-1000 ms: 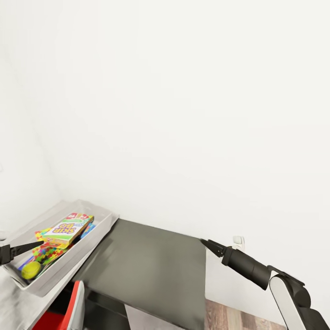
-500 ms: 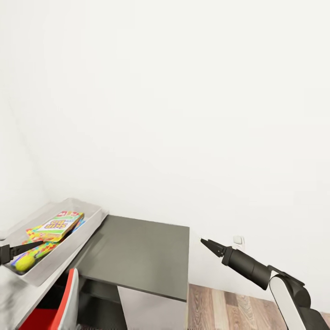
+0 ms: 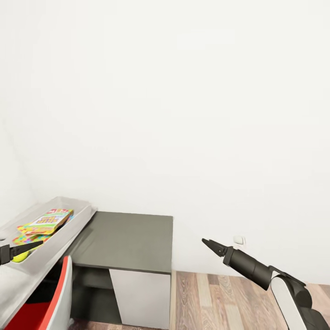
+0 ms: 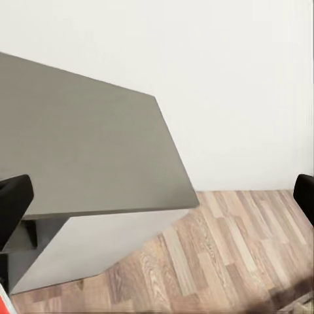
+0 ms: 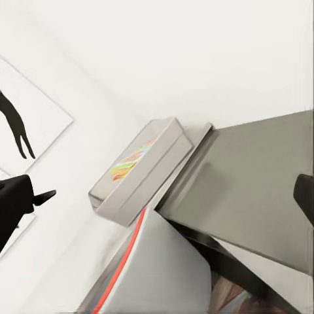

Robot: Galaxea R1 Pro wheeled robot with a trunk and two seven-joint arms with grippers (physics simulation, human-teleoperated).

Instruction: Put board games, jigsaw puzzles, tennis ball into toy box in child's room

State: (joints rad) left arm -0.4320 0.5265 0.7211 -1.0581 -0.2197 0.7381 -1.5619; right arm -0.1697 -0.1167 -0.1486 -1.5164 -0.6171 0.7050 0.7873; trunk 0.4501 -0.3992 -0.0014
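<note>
The grey toy box [image 3: 73,219] stands on the left end of the table, also seen from the right wrist as a long grey toy box [image 5: 140,171]. Inside it lies a board game [image 3: 46,220] on top of a colourful jigsaw puzzle [image 3: 24,238], and a bit of the yellow-green tennis ball [image 3: 19,257] peeks out behind my left gripper [image 3: 34,246]. That gripper hovers at the box's near end, open, its fingers [image 4: 13,204] wide apart with nothing between them. My right gripper [image 3: 209,244] hangs over the floor to the right of the table, open and empty.
The dark grey table [image 3: 130,238] has a white cabinet [image 3: 140,293] under it. A red and white chair [image 3: 52,302] stands in front of the box. Wood floor [image 3: 215,298] lies to the right, with a wall socket [image 3: 238,240] behind my right arm.
The whole picture has shifted: the camera turned right, so box and table sit further left and more floor shows. Both arms keep their place in the view.
</note>
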